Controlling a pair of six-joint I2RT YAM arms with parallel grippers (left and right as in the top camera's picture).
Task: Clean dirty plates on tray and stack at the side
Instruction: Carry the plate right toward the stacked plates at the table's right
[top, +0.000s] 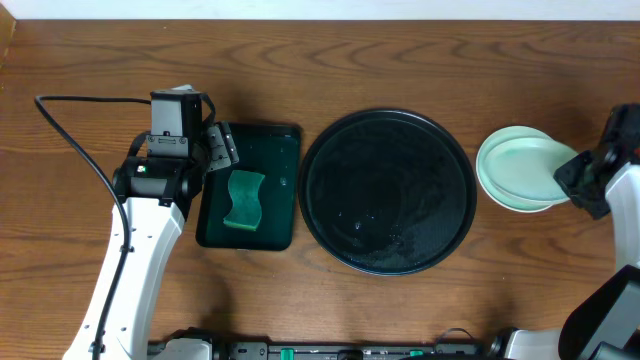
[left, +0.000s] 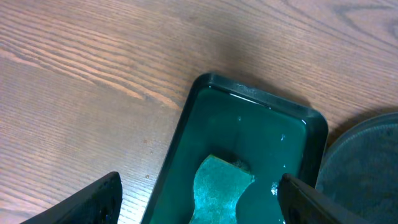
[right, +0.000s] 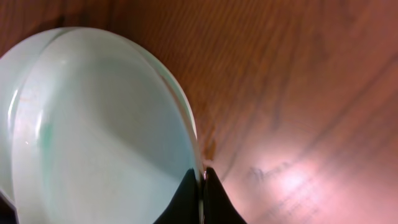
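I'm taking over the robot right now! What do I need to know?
Left pincer: open, empty, above the sponge in the green tray.
Right pincer: shut on the rim of the top plate.
Plates: top one held tilted above the one on the table, right of the black tray; two outlines show.
Done: black tray holds no plates.
Left: probably release the top plate, which is held offset, and straighten the stack.

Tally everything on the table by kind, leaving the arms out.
pale mint plates: 2 can be told apart, one held above the other; any beneath are hidden
round black tray: 1
rectangular green tray: 1
green sponge: 1
Total: 5
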